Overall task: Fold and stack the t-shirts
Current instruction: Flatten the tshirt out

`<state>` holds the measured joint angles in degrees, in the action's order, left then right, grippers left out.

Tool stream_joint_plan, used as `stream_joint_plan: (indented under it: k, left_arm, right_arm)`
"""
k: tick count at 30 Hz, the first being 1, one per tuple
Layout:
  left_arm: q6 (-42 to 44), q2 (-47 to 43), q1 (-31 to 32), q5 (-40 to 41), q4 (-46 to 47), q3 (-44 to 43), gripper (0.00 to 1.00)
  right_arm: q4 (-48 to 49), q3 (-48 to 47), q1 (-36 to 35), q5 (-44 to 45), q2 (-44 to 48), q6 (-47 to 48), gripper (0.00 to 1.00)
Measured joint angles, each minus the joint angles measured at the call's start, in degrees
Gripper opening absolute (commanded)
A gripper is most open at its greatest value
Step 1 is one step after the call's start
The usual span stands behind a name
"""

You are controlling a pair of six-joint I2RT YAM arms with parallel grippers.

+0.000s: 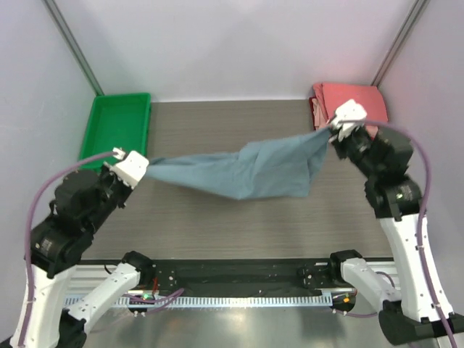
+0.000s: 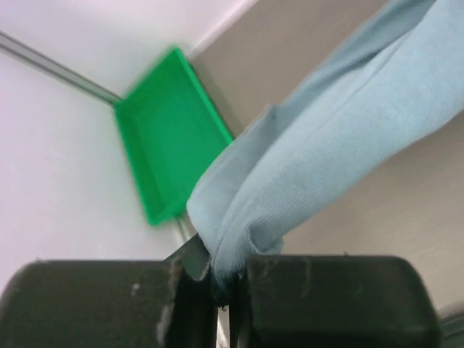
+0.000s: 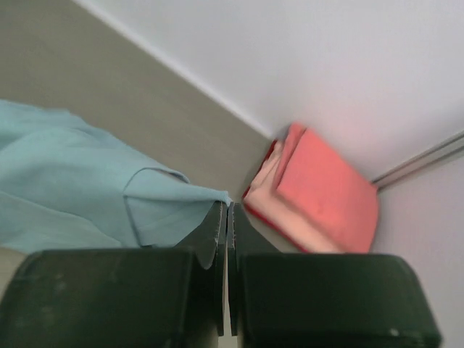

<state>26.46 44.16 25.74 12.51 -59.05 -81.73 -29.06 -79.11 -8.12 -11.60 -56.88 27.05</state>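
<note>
A dusty blue-grey t-shirt (image 1: 246,170) hangs stretched in the air between my two grippers, sagging in the middle over the table. My left gripper (image 1: 141,165) is shut on its left end; the left wrist view shows the bunched cloth (image 2: 304,167) pinched between the jaws at my left gripper (image 2: 223,279). My right gripper (image 1: 332,129) is shut on the shirt's right corner, and the right wrist view shows the cloth (image 3: 109,196) caught at my right gripper (image 3: 228,210). Folded coral-red and pink t-shirts (image 1: 349,101) lie stacked at the back right, also in the right wrist view (image 3: 319,192).
A green plastic tray (image 1: 119,123) sits at the back left, also in the left wrist view (image 2: 170,130). Pale walls close the back and sides. The grey wood-grain table (image 1: 239,225) lies below the shirt.
</note>
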Motion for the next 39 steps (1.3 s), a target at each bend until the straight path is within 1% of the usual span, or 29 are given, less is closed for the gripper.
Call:
stream_joint_plan:
  k: [2,3,4,5,7,8,10,13,15,18,20,21,22,24,25,26,27,28,30,31,32,33,35,39]
  left_arm:
    - [-1.38,-4.81,-0.07,-2.23,-1.73,6.36,0.00]
    - [-2.10,-6.16,-0.11,-4.20,-2.34,11.10,0.00]
    - [-2.36,-5.95,-0.11,-6.32,-2.27,15.65,0.00]
    - [-2.49,-4.17,-0.11,-7.91,-2.69,19.67,0.00]
    - [-2.75,3.82,-0.09,-10.71,-4.26,25.27,0.00]
    - [-2.93,8.26,-0.11,-11.58,-4.52,25.94,0.00]
    - [-3.34,16.52,-0.13,-12.83,-3.32,25.79,0.00]
    - [-3.21,19.89,-0.15,-12.76,-2.95,21.55,0.00]
    - [-3.02,21.40,-0.15,-11.52,-3.54,13.07,0.00]
    - [-3.06,22.18,-0.24,-10.69,-1.66,-1.49,0.00]
    - [-3.41,19.67,-0.28,-12.37,0.00,-8.17,0.00]
    - [-3.61,17.11,-0.31,-14.14,0.44,-8.98,0.01]
    - [-3.72,13.81,-0.31,-16.11,0.02,-8.31,0.07]
    - [-3.50,6.71,-0.31,-20.76,-3.74,-2.93,0.09]
    - [-3.30,3.17,-0.31,-23.08,-4.83,1.22,0.16]
    - [-2.71,-0.35,-0.31,-25.55,-6.91,6.75,0.20]
    - [-1.88,-2.05,-0.31,-27.43,-8.94,11.52,0.24]
    - [-1.38,-2.34,-0.26,-28.98,-11.54,15.85,0.32]
    - [0.09,1.42,-0.24,-30.75,-16.00,21.99,0.39]
    - [1.07,4.48,-0.24,-31.30,-17.62,22.62,0.44]
    - [1.88,8.37,-0.24,-31.63,-18.45,21.97,0.45]
    - [2.43,11.63,-0.22,-31.63,-18.60,20.70,0.47]
    - [3.61,18.01,-0.22,-30.67,-17.66,16.59,0.47]
    - [3.54,28.83,-0.22,-28.00,-13.09,6.95,0.48]
  right_arm:
    - [0.61,12.35,-0.07,-0.15,6.29,2.36,0.01]
    - [0.44,17.31,-0.09,-0.09,6.73,3.34,0.01]
    - [0.04,20.81,-0.09,0.11,5.20,4.02,0.01]
    - [-0.28,23.74,-0.04,0.57,1.03,4.42,0.01]
    - [0.20,25.62,0.15,1.31,-7.43,4.46,0.01]
    - [0.55,25.99,0.44,1.70,-12.28,4.31,0.01]
    - [0.63,25.77,0.85,2.38,-17.84,4.20,0.01]
    - [-0.37,19.41,1.11,3.13,-20.61,4.28,0.01]
    - [0.37,10.60,1.11,3.45,-22.32,4.04,0.01]
    - [1.38,-4.28,1.01,2.93,-23.43,2.36,0.01]
    - [2.23,-11.21,1.11,0.98,-20.87,0.66,0.01]
    - [2.54,-11.87,1.11,-0.39,-17.35,-0.13,0.01]
    - [2.89,-10.19,1.25,-1.70,-13.20,-0.39,0.01]
    - [1.31,-3.37,1.36,-4.07,-2.32,-0.42,0.01]
    - [0.35,1.73,1.36,-4.96,3.32,0.00,0.01]
    - [-0.11,6.97,1.27,-6.03,9.01,0.70,0.01]
    - [-1.14,12.00,1.16,-6.80,13.14,1.75,0.01]
    - [-1.66,16.33,1.05,-7.19,15.39,2.97,0.01]
    - [-4.74,24.87,1.11,-7.04,14.53,5.51,0.01]
    - [-6.80,28.61,1.11,-6.54,11.54,7.02,0.01]
    - [-8.50,30.91,1.11,-6.01,9.16,8.07,0.01]
    - [-10.10,33.27,1.11,-5.18,4.98,9.20,0.01]
    - [-12.61,35.32,1.18,-4.00,0.68,10.25,0.01]
    - [-13.66,34.38,1.20,-2.69,-0.68,10.45,0.01]
